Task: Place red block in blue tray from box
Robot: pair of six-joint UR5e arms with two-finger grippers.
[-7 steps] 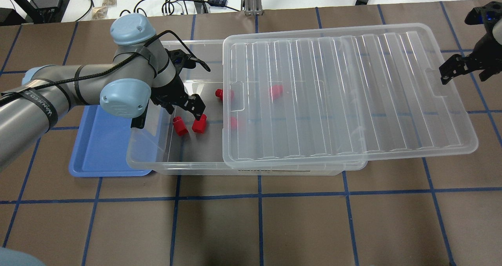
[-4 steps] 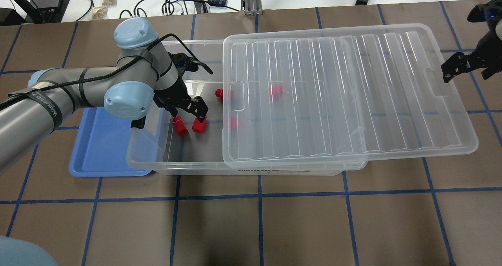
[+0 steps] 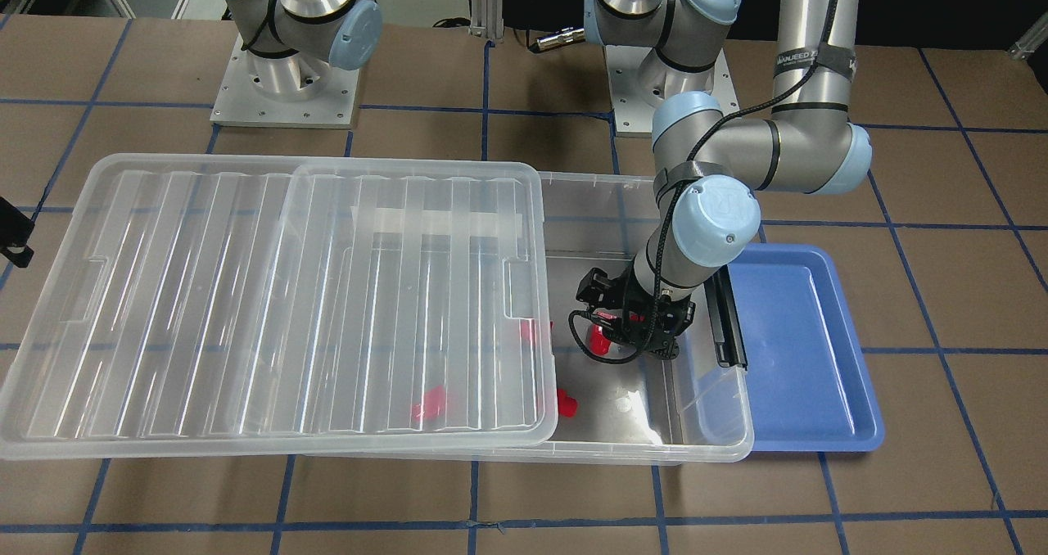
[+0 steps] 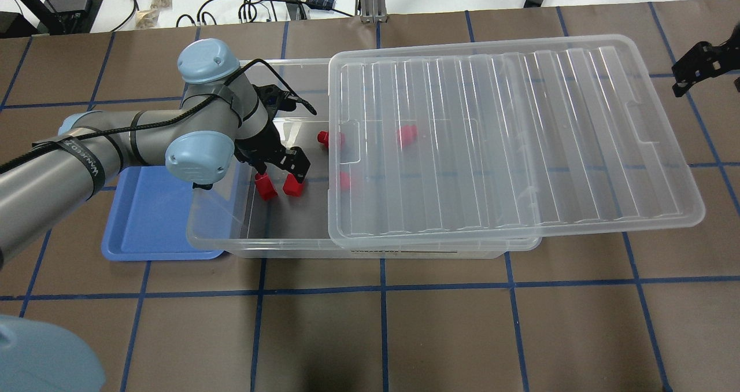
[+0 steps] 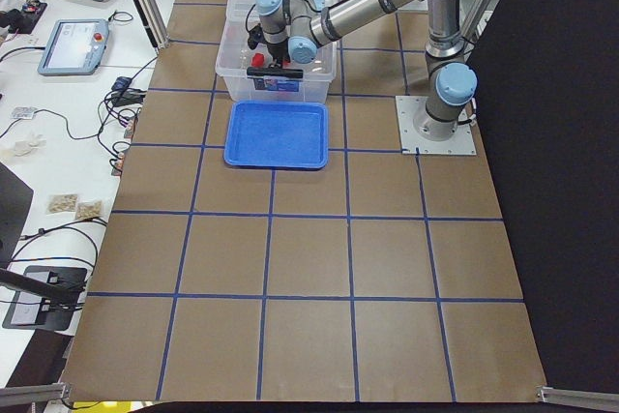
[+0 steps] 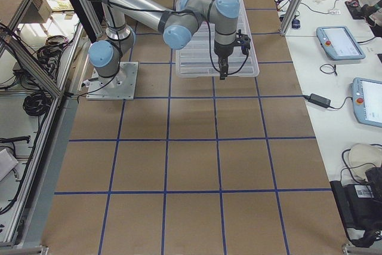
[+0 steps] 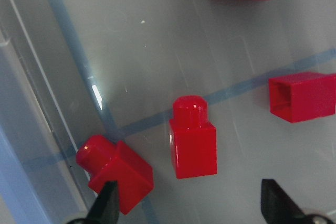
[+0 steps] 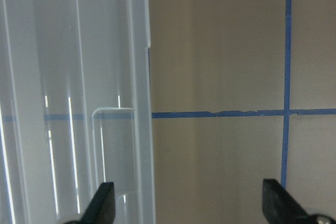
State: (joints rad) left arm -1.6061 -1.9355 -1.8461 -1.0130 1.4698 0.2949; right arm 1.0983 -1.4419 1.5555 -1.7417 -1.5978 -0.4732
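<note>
The clear box (image 4: 260,243) holds several red blocks. Two lie in its uncovered left end (image 4: 266,188) (image 4: 293,187); others show under the lid (image 4: 509,137), which lies shifted to the right. My left gripper (image 4: 280,173) is open inside the box, low over those two blocks. In the left wrist view it (image 7: 191,205) has one red block (image 7: 193,140) between its fingers and another (image 7: 115,169) under the left fingertip (image 7: 107,203). The blue tray (image 4: 144,218) lies left of the box and holds nothing. My right gripper (image 4: 699,63) is open and holds nothing, beyond the lid's right end.
A black latch bar (image 3: 725,326) sits at the box's end beside the tray (image 3: 802,350). Cables and small devices lie on the white bench (image 4: 277,2) beyond the table. The right wrist view shows the lid's edge (image 8: 139,129) and brown table with blue lines.
My left gripper has come down and a little right, closer over the two red blocks, still open. My right gripper has drawn back, up and away from the lid's right end.
</note>
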